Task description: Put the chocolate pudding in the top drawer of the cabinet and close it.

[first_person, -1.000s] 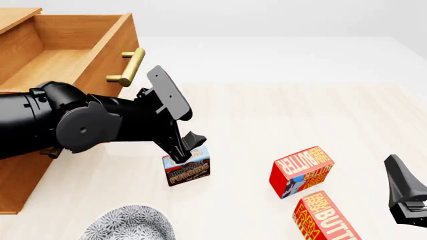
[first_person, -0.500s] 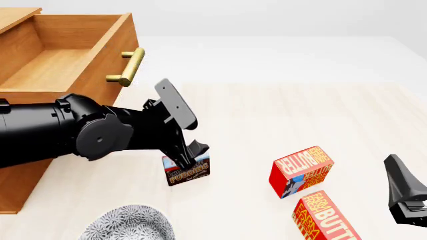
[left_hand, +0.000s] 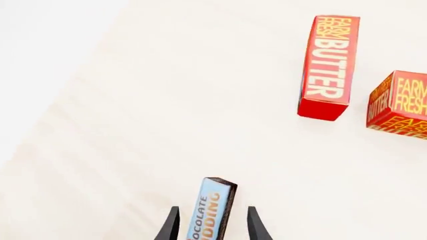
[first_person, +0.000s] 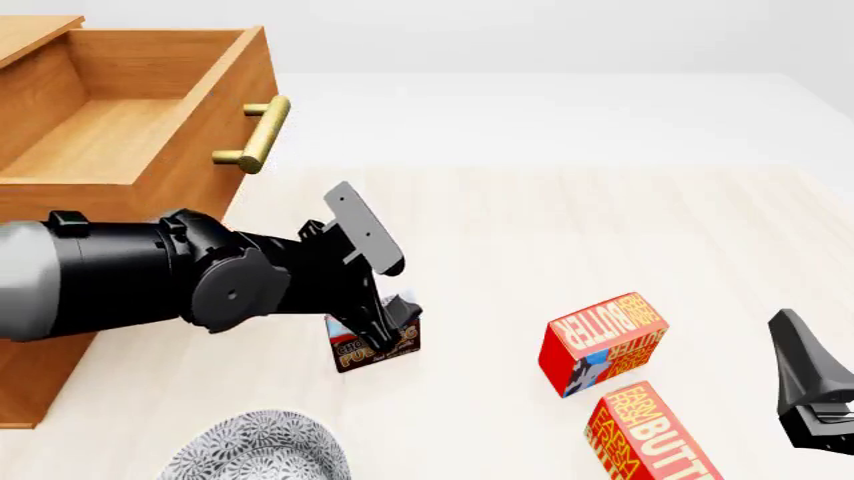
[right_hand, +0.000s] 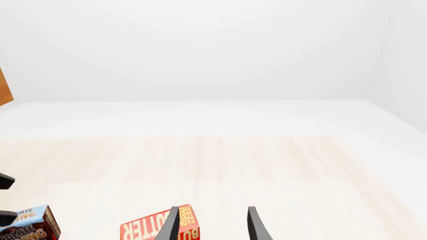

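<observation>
The chocolate pudding stands on edge on the tabletop, between the spread fingers of the left end effector, which straddle it with gaps on both sides. The top drawer gapes open at ten o'clock from the box. Two butter boxes lie at three o'clock. The right end effector hangs open, empty.

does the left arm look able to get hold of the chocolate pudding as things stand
Probably yes. The left gripper is open, its fingers either side of the upright chocolate pudding, with a small gap on each side. Nothing stands between them; the butter boxes lie well off. Closing the jaws looks enough.
</observation>
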Tool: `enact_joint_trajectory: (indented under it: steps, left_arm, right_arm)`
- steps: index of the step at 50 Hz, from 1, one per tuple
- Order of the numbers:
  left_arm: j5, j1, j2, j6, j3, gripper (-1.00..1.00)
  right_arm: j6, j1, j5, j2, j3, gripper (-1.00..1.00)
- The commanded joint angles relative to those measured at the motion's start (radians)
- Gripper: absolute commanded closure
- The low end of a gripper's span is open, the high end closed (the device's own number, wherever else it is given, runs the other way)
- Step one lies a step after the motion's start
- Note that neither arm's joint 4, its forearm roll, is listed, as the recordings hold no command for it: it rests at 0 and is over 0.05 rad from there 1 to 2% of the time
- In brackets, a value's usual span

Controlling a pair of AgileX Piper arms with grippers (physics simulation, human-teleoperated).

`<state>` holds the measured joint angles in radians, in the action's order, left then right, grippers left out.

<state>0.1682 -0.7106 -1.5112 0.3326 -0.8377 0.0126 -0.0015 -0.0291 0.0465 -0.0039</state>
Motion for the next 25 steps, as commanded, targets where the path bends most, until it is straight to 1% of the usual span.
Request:
enact_joint_trajectory:
  steps: [1, 8, 9, 11, 12, 18, 20, 21, 25]
  left_arm:
    - [-0.031, 0.018, -0.029, -0.026, 0.043, -1.0]
    - [-0.04, 0.023, -0.032, -0.027, 0.051, -1.0]
    - [-0.036, 0.019, -0.028, -0.037, 0.048, -1.0]
    - [-0.045, 0.036, -0.024, -0.019, 0.059, -1.0]
    - [-0.042, 0.028, -0.027, -0.032, 0.055, -1.0]
    - [-0.058, 0.043, -0.034, -0.028, 0.069, -1.0]
    - [-0.054, 0.042, -0.035, -0.042, 0.067, -1.0]
    - [-0.062, 0.048, -0.034, -0.033, 0.074, -1.0]
    - [-0.073, 0.056, -0.04, -0.033, 0.082, -1.0]
  right_arm:
    - [-0.002, 0.0, 0.007, -0.01, 0.001, -1.0]
    - [-0.002, 0.0, 0.007, -0.01, 0.001, -1.0]
    - [-0.002, 0.0, 0.007, -0.01, 0.001, -1.0]
    - [-0.002, 0.0, 0.007, -0.01, 0.001, -1.0]
    - [-0.002, 0.0, 0.007, -0.01, 0.001, -1.0]
    - [-0.002, 0.0, 0.007, -0.01, 0.001, -1.0]
    - [-0.002, 0.0, 0.007, -0.01, 0.001, -1.0]
    - [-0.002, 0.0, 0.007, -0.01, 0.001, -1.0]
    - [-0.002, 0.0, 0.007, -0.01, 0.001, -1.0]
